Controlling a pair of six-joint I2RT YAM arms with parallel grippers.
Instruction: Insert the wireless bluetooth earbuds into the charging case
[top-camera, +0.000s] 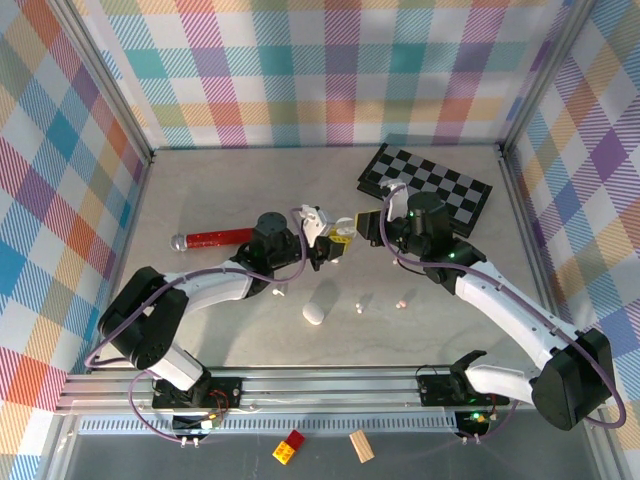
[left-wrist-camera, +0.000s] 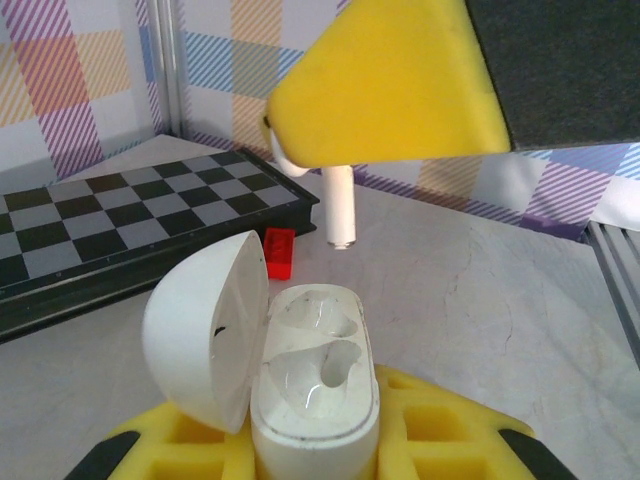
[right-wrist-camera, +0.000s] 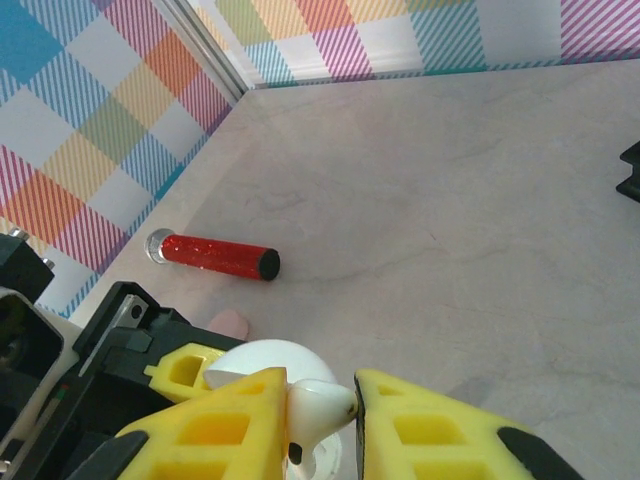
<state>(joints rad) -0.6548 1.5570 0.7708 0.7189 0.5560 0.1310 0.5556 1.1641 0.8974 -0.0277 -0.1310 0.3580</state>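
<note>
My left gripper (left-wrist-camera: 315, 445) is shut on the base of a white charging case (left-wrist-camera: 315, 385). The case's lid (left-wrist-camera: 205, 330) is swung open to the left and both sockets are empty. My right gripper (right-wrist-camera: 322, 415) is shut on a white earbud (right-wrist-camera: 325, 398). In the left wrist view the earbud's stem (left-wrist-camera: 340, 208) hangs down from a yellow finger (left-wrist-camera: 390, 80), a short way above the far socket and apart from it. From above, both grippers (top-camera: 322, 238) (top-camera: 347, 231) meet at mid-table. Several more earbud-like pieces lie on the table.
A closed white case (top-camera: 314, 314) lies in front of the grippers. A red glitter tube (top-camera: 215, 238) lies to the left, and a checkerboard (top-camera: 425, 185) at the back right. A small red brick (left-wrist-camera: 279, 252) sits beside the board. A pale pink piece (right-wrist-camera: 232, 322) rests near the tube.
</note>
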